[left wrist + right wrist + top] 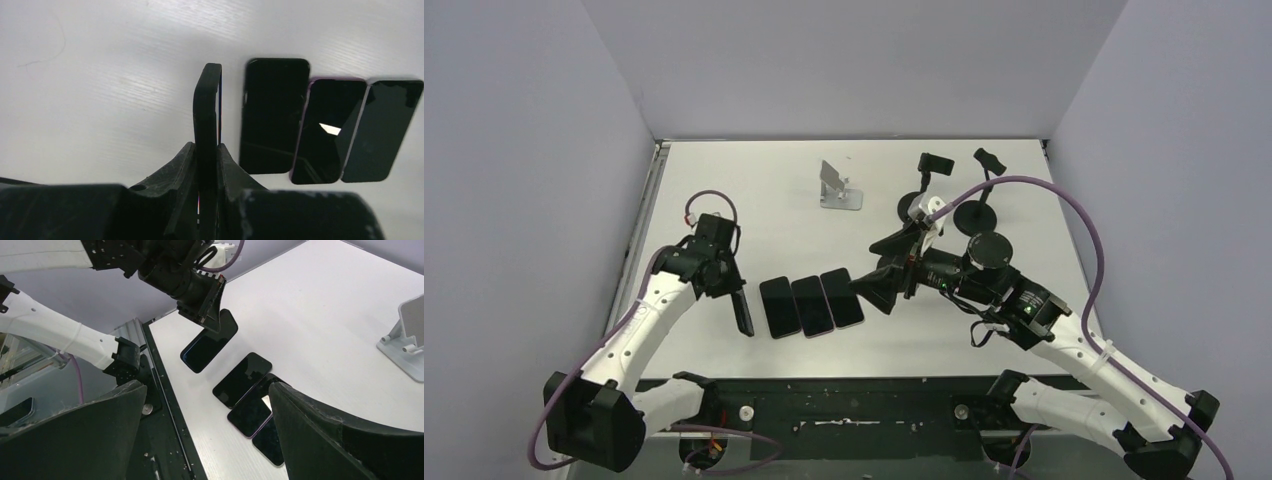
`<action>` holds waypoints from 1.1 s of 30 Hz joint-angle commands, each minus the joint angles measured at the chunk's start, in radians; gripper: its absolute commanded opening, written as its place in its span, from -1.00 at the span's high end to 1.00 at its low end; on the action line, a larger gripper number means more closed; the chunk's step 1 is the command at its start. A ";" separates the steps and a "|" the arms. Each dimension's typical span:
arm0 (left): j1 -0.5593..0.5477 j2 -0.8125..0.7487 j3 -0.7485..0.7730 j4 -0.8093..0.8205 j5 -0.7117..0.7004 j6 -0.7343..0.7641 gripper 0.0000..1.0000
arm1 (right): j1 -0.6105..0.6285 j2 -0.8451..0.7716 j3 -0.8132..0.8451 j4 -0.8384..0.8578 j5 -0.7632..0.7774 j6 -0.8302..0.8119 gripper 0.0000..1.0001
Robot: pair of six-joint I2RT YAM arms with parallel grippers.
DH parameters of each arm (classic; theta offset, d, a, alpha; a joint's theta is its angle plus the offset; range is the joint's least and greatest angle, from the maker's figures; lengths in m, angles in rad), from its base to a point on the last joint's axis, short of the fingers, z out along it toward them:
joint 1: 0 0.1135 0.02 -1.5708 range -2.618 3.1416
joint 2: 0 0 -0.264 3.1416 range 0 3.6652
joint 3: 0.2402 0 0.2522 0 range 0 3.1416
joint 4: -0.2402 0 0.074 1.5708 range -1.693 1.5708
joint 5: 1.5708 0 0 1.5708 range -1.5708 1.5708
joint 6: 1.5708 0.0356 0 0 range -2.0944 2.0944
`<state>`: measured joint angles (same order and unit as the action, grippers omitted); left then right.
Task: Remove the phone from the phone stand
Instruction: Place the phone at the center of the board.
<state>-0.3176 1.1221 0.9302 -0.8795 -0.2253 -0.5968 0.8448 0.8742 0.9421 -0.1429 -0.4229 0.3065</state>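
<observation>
My left gripper [729, 285] is shut on a black phone [743, 312], held edge-on just above the table, left of a row of three dark phones [812, 304]. In the left wrist view the held phone [207, 110] stands upright between my fingers [180, 170], beside the row [274, 115]. The silver phone stand [836, 186] at the back holds nothing; it also shows in the right wrist view [407, 340]. My right gripper [879, 283] is open and empty just right of the row. It looks across the row [242, 379] at the held phone [210, 340].
Two black phone stands on round bases [934, 170] [977, 205] stand at the back right, behind my right arm. Its purple cable [1064, 200] loops over that corner. The table's black front rail [844, 400] runs along the near edge.
</observation>
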 commanded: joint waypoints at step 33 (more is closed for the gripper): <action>0.209 0.198 -0.195 0.328 0.354 0.127 1.00 | 0.000 0.062 -0.006 0.135 -0.024 0.049 -1.00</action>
<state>-0.1177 1.2842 0.7773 -0.6846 0.0509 -0.4843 0.8448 0.9352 0.9157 -0.0799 -0.4355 0.3370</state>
